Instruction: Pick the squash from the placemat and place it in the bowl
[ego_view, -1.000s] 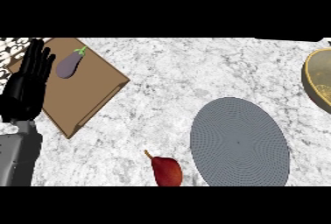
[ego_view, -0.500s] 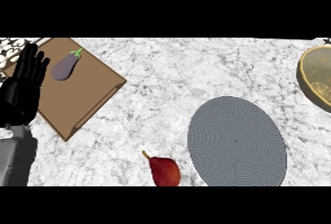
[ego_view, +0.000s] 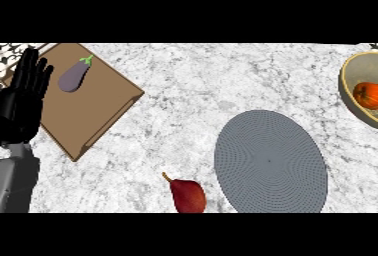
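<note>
Sitting inside the tan round bowl (ego_view: 353, 97) at far right, an orange squash (ego_view: 366, 95) is seen — the grey oval placemat (ego_view: 270, 161) lies bare. At left, the black left hand (ego_view: 22, 102) rests wide open; the purple eggplant (ego_view: 74, 76) could be grabbed mistakenly.

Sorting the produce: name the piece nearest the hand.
The purple eggplant on the brown board, beside the left hand; the red pear lies farther off.

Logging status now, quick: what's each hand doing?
Left hand: open, fingers straight, holding nothing, at the view's left edge.
Right hand: not in view.
</note>
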